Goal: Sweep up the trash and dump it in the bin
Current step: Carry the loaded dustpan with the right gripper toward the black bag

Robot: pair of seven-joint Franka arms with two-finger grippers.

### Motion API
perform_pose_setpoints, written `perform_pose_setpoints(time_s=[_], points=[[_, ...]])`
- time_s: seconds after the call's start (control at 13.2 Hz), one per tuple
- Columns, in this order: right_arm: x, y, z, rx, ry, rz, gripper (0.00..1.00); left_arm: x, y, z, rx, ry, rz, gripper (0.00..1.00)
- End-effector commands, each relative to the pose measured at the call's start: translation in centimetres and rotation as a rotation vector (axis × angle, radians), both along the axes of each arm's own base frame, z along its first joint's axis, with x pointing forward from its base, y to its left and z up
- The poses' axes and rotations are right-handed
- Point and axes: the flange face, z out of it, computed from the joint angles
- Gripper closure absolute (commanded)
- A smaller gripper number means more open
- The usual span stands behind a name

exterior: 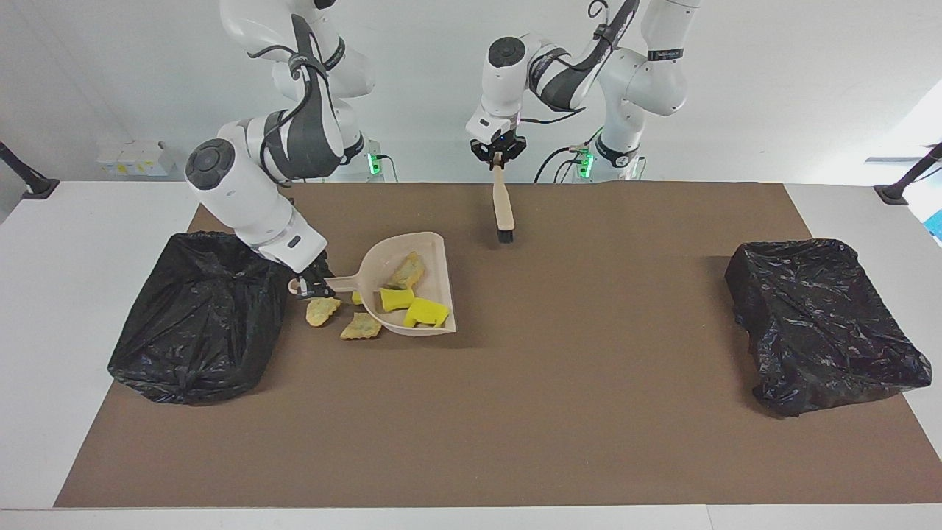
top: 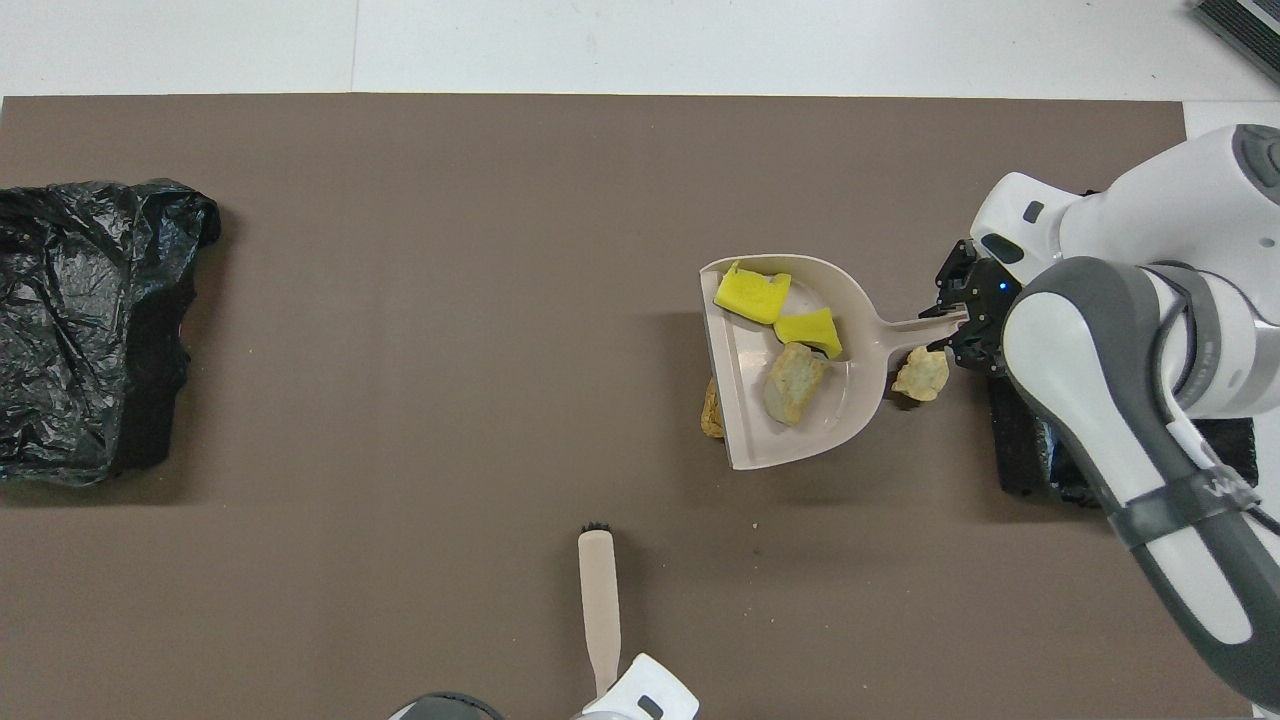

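Brown felt mat [exterior: 515, 412]; smooth beige dustpan [exterior: 434, 250] cradles spongy yellow chunks [exterior: 425, 313].

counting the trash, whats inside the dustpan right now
Inside the dustpan: two yellow sponge chunks and one tan crumbly piece. An orange-brown lump peeks from under its edge; more beneath cannot be seen.
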Motion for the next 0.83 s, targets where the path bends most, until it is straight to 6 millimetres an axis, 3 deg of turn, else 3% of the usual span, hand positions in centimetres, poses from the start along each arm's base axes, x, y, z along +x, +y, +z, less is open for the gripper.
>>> perform_pose_setpoints(time_s=[0.0, 0.61, 0.76], points=[[0.1, -3.3, 1.1, 0.041, 0.001, 0.033, 1.00, -0.9, -0.4, -1.1, -0.015, 0.010, 0.006, 1.00], [-0.6, -14.3, 2.3, 0.019, -0.033, 0.038, 1.00, -0.6, -0.1, -1.8, -0.026, 0.036, 0.028, 1.00], [-0.9, -16.9, 2.7, 0.013, -0.046, 0.022, 1.00, -0.5, -0.2, -2.0, -0.035, 0.044, 0.028, 0.86]])
